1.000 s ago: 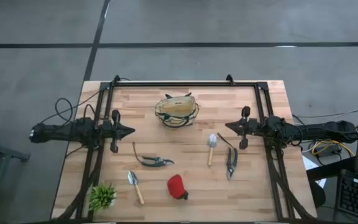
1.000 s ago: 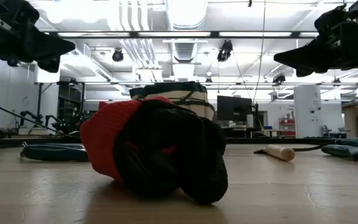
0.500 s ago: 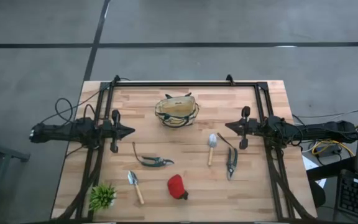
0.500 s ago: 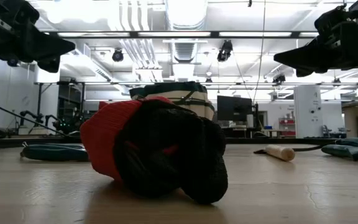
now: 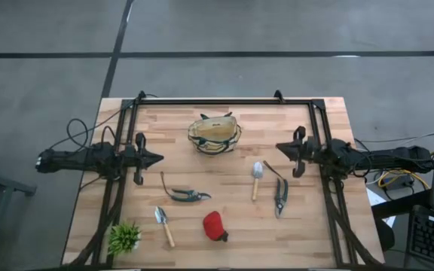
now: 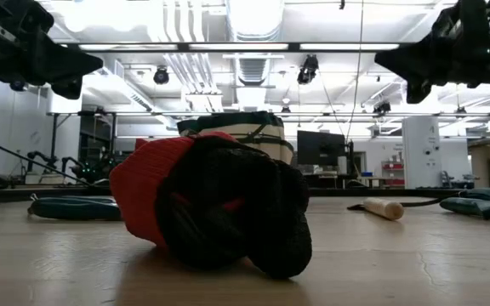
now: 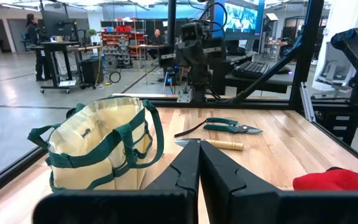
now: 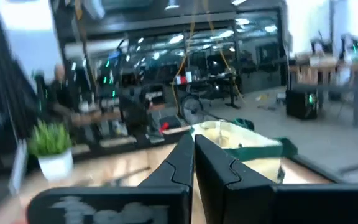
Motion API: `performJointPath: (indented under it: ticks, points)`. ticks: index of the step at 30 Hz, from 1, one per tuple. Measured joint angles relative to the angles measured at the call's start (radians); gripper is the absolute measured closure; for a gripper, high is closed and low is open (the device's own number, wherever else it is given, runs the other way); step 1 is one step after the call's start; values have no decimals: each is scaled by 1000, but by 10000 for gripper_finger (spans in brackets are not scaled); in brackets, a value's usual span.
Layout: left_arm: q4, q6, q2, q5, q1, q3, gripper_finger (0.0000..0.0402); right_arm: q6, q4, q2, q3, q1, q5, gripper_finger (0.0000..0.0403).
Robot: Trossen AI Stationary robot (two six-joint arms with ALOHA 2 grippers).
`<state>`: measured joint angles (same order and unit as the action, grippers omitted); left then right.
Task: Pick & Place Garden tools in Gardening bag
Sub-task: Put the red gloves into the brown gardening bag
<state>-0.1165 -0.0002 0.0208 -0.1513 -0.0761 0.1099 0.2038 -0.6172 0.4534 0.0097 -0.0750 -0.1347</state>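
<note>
The tan gardening bag [image 5: 215,135] with green trim stands on its base at the far middle of the table. Two trowels [image 5: 164,224] [image 5: 256,179], two pruning shears [image 5: 187,194] [image 5: 279,194] and a red glove [image 5: 215,225] lie flat on the table nearer the front. My left gripper [image 5: 160,159] is shut and empty, held above the table's left side. My right gripper [image 5: 277,147] is shut and empty, held above the right side. In the left wrist view the bag [image 7: 101,149], one pair of shears [image 7: 229,127] and the glove [image 7: 331,180] show.
A spiky green plant [image 5: 124,238] in a white pot stands at the near left corner. A black frame [image 5: 217,100] runs along the far edge and both sides of the table. In the low view the glove [image 6: 211,204] hides most of the bag [image 6: 241,132].
My right gripper has risen a little and shifted slightly toward the table's far edge, staying shut. No tool and no part of the bag has moved.
</note>
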Motion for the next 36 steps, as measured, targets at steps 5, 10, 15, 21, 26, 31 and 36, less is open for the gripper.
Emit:
performJointPath:
  ticks: [5, 10, 15, 21, 26, 31, 36]
  points:
    - [0, 0, 0, 0, 0, 0, 387, 194, 50, 0, 0, 0, -29, 394]
    - [0, 0, 0, 0, 0, 0, 387, 313, 67, 1, 0, 8, 26, 394]
    - [0, 0, 0, 0, 0, 0, 387, 427, 54, 1, 0, 12, 87, 394]
    - [0, 0, 0, 0, 0, 0, 387, 429, 90, 14, 0, 12, 84, 394]
    - [0, 0, 0, 0, 0, 0, 387, 458, 90, 95, 0, 11, 95, 392]
    - [0, 0, 0, 0, 0, 0, 387, 474, 87, 211, 0, 11, 114, 361]
    - [0, 0, 0, 0, 0, 0, 387, 478, 90, 318, 14, 11, 117, 307]
